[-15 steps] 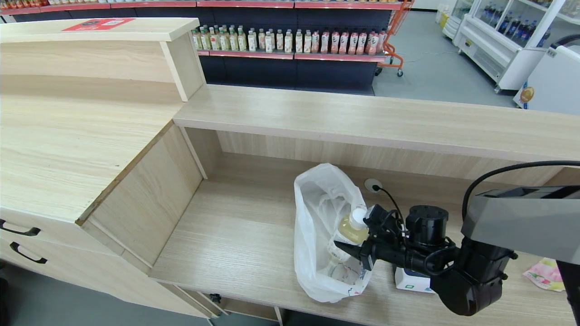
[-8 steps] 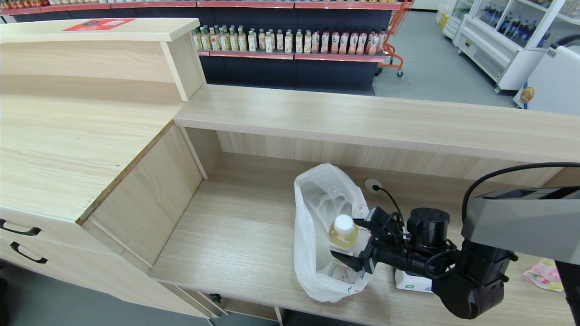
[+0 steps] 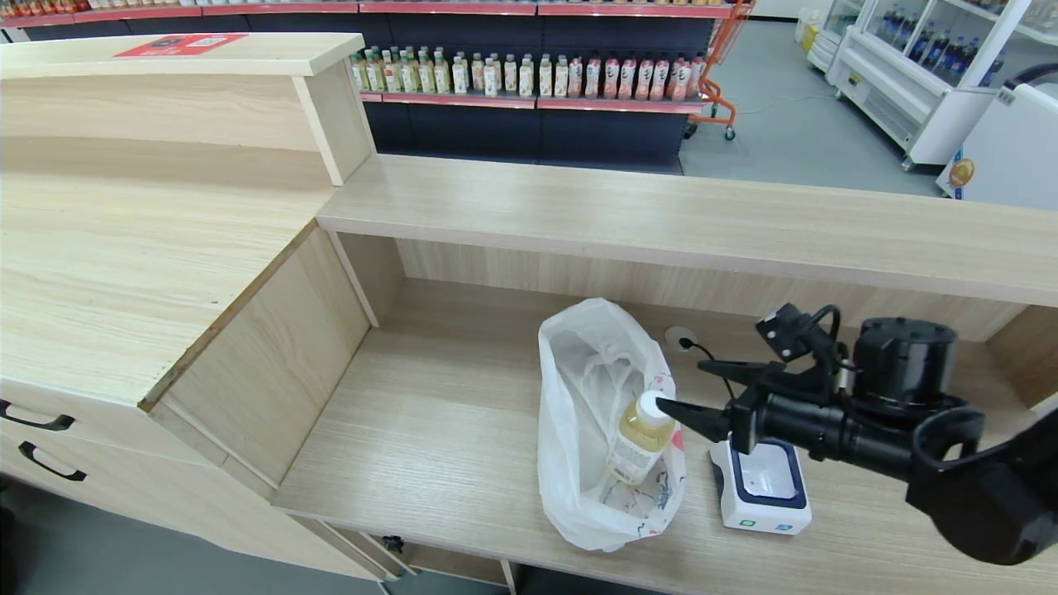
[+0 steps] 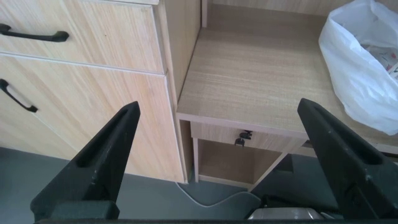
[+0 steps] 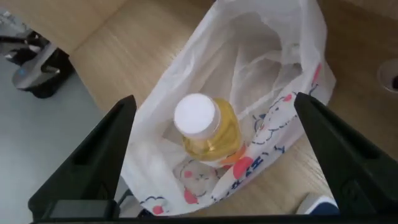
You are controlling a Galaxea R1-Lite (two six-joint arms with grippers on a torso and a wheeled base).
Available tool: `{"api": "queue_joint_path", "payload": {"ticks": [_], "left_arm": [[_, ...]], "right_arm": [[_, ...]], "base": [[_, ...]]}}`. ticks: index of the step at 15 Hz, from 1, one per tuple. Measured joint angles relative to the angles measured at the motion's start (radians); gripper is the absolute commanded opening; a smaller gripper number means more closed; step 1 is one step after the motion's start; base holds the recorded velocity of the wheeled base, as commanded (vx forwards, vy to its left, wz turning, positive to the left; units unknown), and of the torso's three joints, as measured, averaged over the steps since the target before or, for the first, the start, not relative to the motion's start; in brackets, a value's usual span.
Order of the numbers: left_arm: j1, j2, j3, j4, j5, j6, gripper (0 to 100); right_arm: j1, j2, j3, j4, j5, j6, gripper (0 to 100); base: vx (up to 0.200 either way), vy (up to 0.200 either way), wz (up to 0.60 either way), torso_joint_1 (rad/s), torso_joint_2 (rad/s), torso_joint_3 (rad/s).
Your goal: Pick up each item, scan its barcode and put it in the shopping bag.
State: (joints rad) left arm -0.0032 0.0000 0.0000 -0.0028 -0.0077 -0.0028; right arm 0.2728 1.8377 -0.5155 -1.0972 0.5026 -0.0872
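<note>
A shop: drink-stocked shelves (image 3: 529,74), glass-door fridges (image 3: 917,58) and a wooden checkout counter (image 3: 686,219).

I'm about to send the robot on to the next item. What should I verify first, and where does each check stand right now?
1. Drink bottle inside shopping bag: ok, leaning slightly.
2. Right gripper open and clear of the bottle: ok.
3. Bag mouth open for more items: ok.
4. Barcode scanner uncovered beside the bag: ok.
5. Left gripper open and empty: ok.
6. Bottle's barcode scanned: cannot tell.
</note>
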Motion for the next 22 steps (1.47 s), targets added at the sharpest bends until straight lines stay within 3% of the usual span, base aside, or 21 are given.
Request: {"api": "queue_joint_path", "payload": {"ticks": [3, 5, 7, 9, 11, 13, 17, 22], "left_arm": [[0.000, 0.000, 0.000, 0.000, 0.000, 0.000, 100], [0.000, 0.000, 0.000, 0.000, 0.000, 0.000, 100], [0.000, 0.000, 0.000, 0.000, 0.000, 0.000, 100], [0.000, 0.000, 0.000, 0.000, 0.000, 0.000, 100], [0.000, 0.000, 0.000, 0.000, 0.000, -0.001, 100], [0.000, 0.000, 0.000, 0.000, 0.000, -0.004, 100], [0.000, 0.000, 0.000, 0.000, 0.000, -0.009, 100], [0.000, 0.000, 0.000, 0.000, 0.004, -0.025, 100]], "right_arm": [[-0.085, -0.275, -0.011, 0.365, -0.033, 0.078, 100], [-0.228, -0.428, -0.042, 0.667, -0.057, 0.097, 100], [-0.379, -0.528, -0.072, 0.840, -0.074, 0.104, 100], [-0.478, -0.597, -0.071, 0.889, -0.077, 0.108, 100], [-0.519, -0.654, -0.029, 0.894, -0.076, 0.110, 100], [-0.531, -0.686, 0.001, 0.898, -0.085, 0.109, 100], [-0.554, -0.687, -0.002, 0.899, -0.143, 0.111, 100], [-0.567, -0.687, -0.019, 0.993, -0.150, 0.172, 100]], "base": [[0.000, 0.000, 0.00, 0.000, 0.00, 0.000], [0.000, 0.000, 0.00, 0.000, 0.00, 0.000], [0.000, 0.000, 0.00, 0.000, 0.00, 0.000], [0.000, 0.000, 0.00, 0.000, 0.00, 0.000], [0.000, 0.000, 0.00, 0.000, 0.00, 0.000], [0.000, 0.000, 0.00, 0.000, 0.00, 0.000], [0.000, -0.200, 0.00, 0.000, 0.00, -0.001], [-0.200, -0.200, 0.00, 0.007, 0.00, 0.001]]}}
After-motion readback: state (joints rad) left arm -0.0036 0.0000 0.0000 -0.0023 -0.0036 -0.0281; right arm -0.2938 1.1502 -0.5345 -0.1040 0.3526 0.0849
